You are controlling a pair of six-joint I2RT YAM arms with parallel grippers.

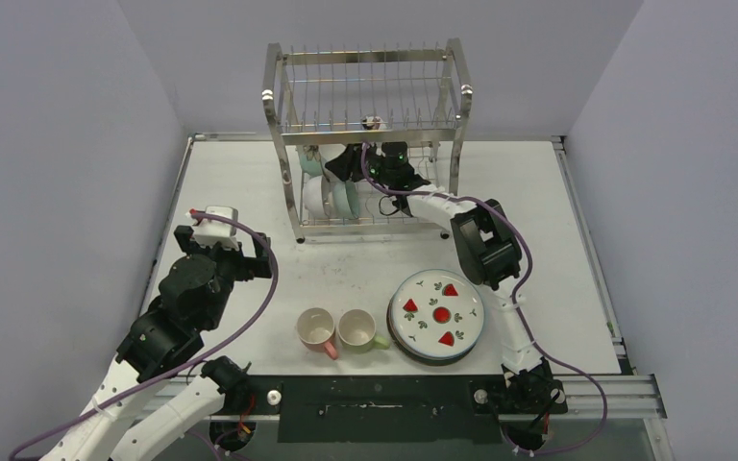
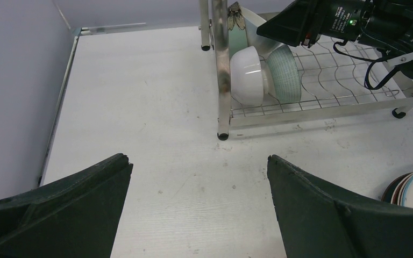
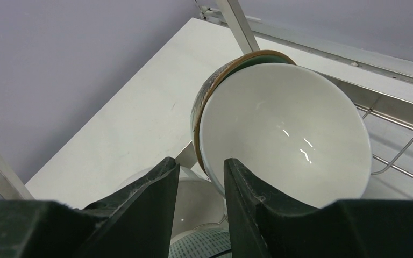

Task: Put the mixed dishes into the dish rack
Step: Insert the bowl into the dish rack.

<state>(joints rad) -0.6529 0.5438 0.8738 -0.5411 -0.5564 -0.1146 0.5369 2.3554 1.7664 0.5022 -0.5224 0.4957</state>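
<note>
The dish rack stands at the back of the table. On its lower tier a white bowl and a mint-green bowl lean on their sides. My right gripper reaches into that tier. Its jaws are open and straddle the rim of a tilted white bowl, the right finger inside it and a gap left of the rim. A brown-rimmed dish leans behind that bowl. My left gripper hovers wide open and empty over bare table at the left.
A stack of plates, the strawberry plate on top, sits at the front right. A pink mug and a green mug stand beside it. The rack's upright post is ahead of the left gripper.
</note>
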